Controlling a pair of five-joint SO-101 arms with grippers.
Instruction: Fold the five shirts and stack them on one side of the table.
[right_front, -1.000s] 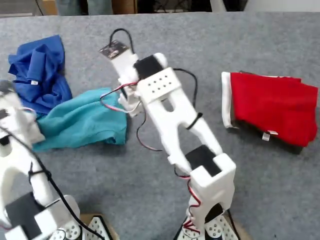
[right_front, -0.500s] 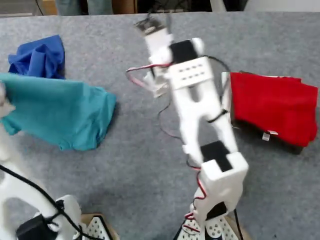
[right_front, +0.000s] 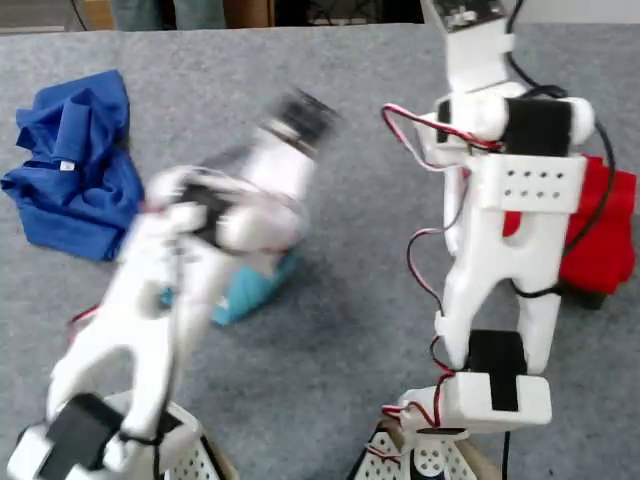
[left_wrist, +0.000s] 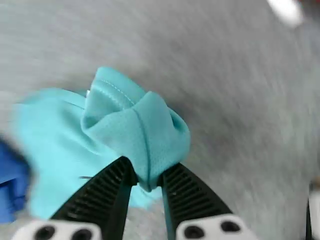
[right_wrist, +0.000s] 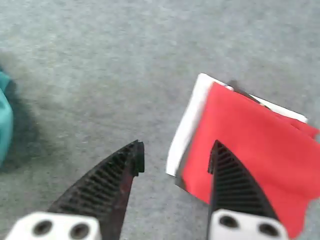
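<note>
The left arm (right_front: 180, 270) leans low across the middle of the grey surface (right_front: 340, 340), its end effector (left_wrist: 147, 175) clenched on a bunched fold of the teal shirt (left_wrist: 135, 125). The rest of the shirt lies crumpled under the arm, not far from the rumpled blue shirt (right_front: 70, 165) at the far left. The right arm (right_front: 510, 200) stands stretched toward the far edge. Its end effector (right_wrist: 177, 150) is released, jaws partly open above the near corner of the folded stack on the right side of the surface, where a red shirt (right_wrist: 250, 140) lies on top of a white garment (right_wrist: 187, 125).
</note>
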